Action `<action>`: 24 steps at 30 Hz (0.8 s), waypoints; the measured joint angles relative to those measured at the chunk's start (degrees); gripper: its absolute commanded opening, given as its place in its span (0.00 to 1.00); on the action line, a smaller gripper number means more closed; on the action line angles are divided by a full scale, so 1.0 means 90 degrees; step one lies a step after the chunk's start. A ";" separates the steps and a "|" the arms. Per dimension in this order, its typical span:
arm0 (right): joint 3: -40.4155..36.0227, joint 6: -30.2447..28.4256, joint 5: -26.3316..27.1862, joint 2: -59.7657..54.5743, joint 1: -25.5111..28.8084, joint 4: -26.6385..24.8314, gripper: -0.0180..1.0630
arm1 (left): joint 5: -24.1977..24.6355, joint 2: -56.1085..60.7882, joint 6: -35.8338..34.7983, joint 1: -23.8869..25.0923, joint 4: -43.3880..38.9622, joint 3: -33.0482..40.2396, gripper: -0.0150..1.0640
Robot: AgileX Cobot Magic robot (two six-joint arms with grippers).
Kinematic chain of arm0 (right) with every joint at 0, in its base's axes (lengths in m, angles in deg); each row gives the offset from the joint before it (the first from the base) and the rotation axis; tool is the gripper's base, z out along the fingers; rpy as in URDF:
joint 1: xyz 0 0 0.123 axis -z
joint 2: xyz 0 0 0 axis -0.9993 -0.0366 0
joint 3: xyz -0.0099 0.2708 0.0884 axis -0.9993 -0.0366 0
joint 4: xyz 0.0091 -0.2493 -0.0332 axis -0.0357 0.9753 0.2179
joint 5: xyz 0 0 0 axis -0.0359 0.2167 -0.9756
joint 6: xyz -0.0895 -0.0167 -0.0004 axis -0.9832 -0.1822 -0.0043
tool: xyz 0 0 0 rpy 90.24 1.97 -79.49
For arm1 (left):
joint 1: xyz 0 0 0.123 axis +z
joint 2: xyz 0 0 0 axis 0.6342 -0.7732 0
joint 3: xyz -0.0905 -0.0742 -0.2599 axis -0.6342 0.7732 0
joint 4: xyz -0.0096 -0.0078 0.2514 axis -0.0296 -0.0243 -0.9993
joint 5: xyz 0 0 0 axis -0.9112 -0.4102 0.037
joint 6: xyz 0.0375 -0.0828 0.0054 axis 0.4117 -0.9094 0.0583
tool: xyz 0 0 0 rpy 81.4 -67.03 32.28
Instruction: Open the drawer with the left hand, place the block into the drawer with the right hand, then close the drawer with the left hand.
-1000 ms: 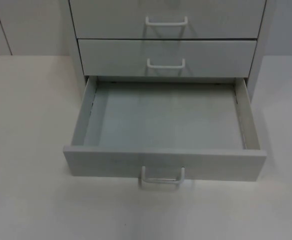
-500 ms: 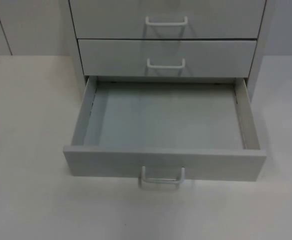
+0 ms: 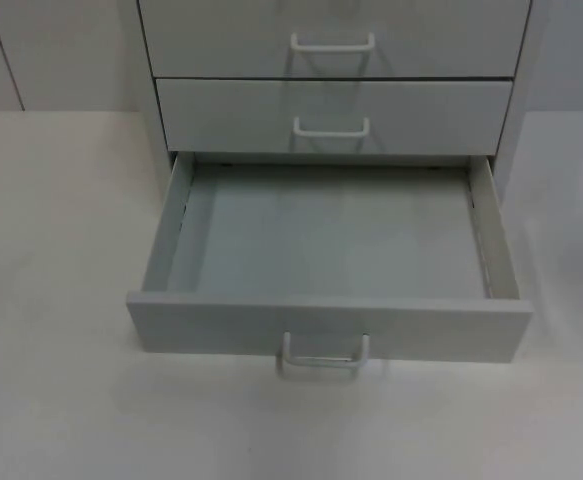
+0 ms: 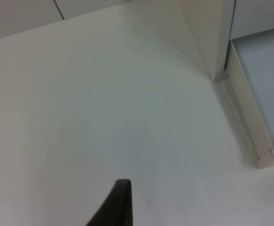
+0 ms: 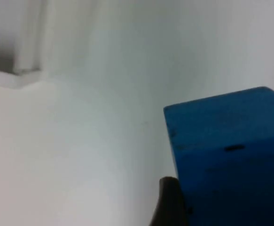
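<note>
1. Sitting pulled out and empty as a second ago: drawer (image 3: pixel 326 250).
2. Crowding the right gripper's fingertip (image 5: pixel 170 202): blue block (image 5: pixel 228 155); held in its grasp.
3. Waiting beside the cabinet (image 4: pixel 207 37): left gripper (image 4: pixel 120 202), finger spread impossible to tell.

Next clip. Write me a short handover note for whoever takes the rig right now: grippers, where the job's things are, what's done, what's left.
Left gripper: waits over bare table to the left of the cabinet; nothing held that can be seen.
Right gripper: holding the blue block, lifted off the table.
Drawer: bottom one, pulled fully out, nothing in it.
Done: drawer opened.
Left: put the block in the drawer with the right gripper, then close it with the left.
</note>
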 measured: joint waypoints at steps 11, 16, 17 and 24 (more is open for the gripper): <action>0.0000 0.0935 0.0772 -0.0012 -0.1228 0.0026 0.02 | 0.0000 0.0000 0.0000 0.0000 0.0000 0.0000 0.96; 0.0012 0.1170 0.1034 -0.0373 -0.1779 0.0026 0.02 | 0.0000 0.0000 0.0000 0.0000 0.0000 0.0000 0.96; 0.0051 0.1201 0.1034 -0.0572 -0.1901 0.0026 0.02 | 0.0000 0.0000 0.0000 0.0000 0.0000 0.0000 0.96; 0.0911 0.1327 0.1217 -0.1897 -0.2506 0.0026 0.02 | 0.0000 0.0000 0.0000 0.0000 0.0000 0.0000 0.96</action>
